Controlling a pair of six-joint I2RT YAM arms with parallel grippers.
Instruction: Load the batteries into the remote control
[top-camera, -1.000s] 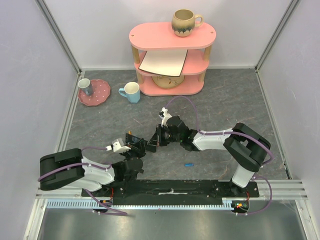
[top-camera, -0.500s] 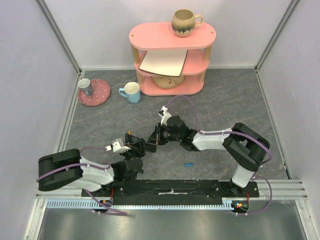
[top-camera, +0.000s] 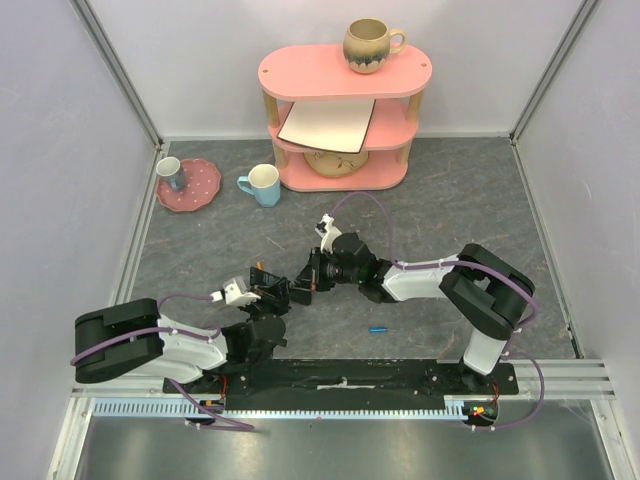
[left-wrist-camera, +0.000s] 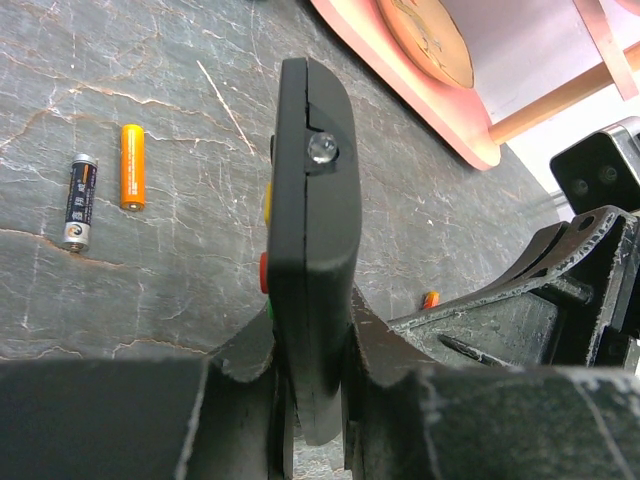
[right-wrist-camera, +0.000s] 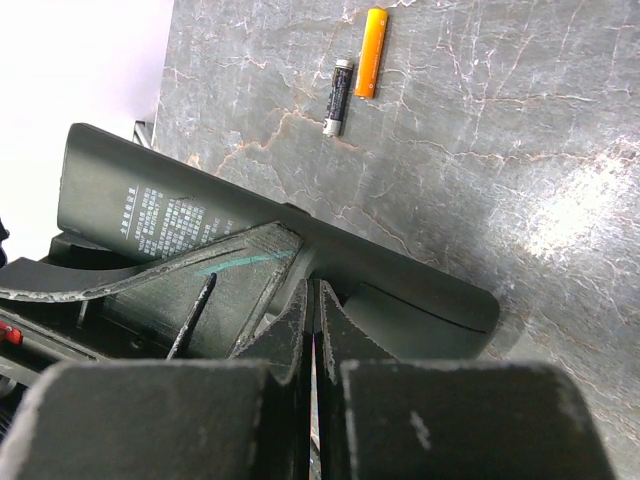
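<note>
Remote control (top-camera: 263, 276): top view, mid-tabletop (top-camera: 450, 200), clamped in left gripper (top-camera: 272, 292); right gripper (top-camera: 303, 284) alongside. L wrist: remote edge-on btwn fingers; orange battery (left-wrist-camera: 132, 165) and dark battery (left-wrist-camera: 79, 200) lie beside each other. R wrist: right gripper fingers closed together, tips at remote's back.

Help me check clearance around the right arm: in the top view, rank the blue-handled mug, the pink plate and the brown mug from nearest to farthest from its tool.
1. Blue-handled mug: on the table beyond the right tool, slightly to its left.
2. Pink plate: far-left corner.
3. Brown mug: atop the pink shelf at the back.
</note>
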